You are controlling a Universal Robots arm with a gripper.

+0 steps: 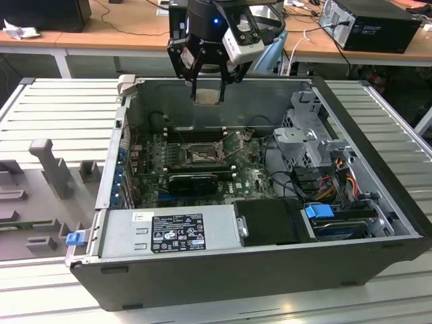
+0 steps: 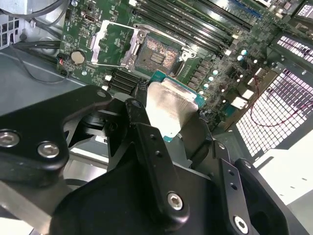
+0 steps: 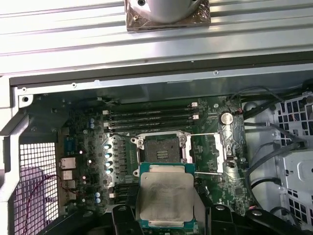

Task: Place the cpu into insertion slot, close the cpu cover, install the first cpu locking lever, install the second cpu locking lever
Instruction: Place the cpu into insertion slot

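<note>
Fingers (image 2: 146,142) clamped on the cpu (image 2: 168,110), gripping two opposite edges; metal face shows in both wrist views. Cpu held in air, clear of the board. Exterior view: slot (image 1: 202,156) at 6 o'clock from the cpu, bare, cover (image 3: 212,152) lying open beside it. RAM slots (image 1: 196,133) between cpu and slot. Power supply (image 1: 169,233) at 6 o'clock of the slot, drive cage (image 1: 310,135) at 3. Arm (image 1: 209,27) hangs straight down over the inside of the case (image 1: 236,273).
</note>
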